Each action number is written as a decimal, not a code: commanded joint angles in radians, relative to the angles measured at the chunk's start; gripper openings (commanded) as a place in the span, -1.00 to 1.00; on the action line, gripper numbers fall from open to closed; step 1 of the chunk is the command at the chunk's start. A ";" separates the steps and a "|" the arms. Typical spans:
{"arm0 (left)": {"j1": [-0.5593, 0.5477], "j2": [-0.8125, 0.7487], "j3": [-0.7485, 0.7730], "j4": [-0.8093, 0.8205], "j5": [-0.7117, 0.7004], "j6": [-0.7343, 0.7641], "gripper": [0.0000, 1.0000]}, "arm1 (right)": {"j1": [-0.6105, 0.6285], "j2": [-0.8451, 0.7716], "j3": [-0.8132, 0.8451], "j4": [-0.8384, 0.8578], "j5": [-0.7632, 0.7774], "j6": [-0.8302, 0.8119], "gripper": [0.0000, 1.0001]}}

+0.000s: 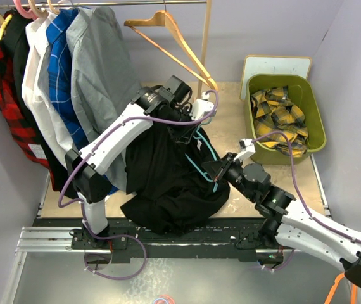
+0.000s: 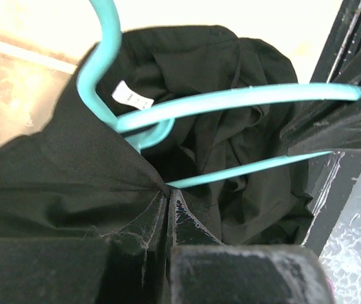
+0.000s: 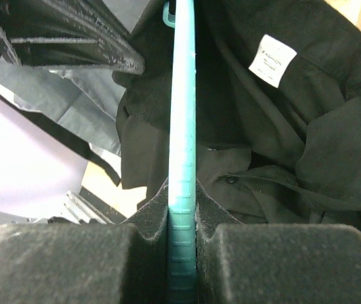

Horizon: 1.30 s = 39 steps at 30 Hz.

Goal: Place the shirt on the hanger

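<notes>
A small white label (image 3: 272,60) sits inside the black shirt (image 3: 307,145), at about 1 o'clock in the right wrist view. Its top line appears to read "FASHION"; the finer print beneath is too small to make out. In the left wrist view the label (image 2: 132,96), at about 10 o'clock, shows only tiny dark marks, illegible.
</notes>
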 commanded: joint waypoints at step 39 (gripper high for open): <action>0.368 -0.228 -0.278 0.149 0.624 0.645 0.99 | 0.046 0.150 -0.403 0.905 0.065 -0.298 -1.00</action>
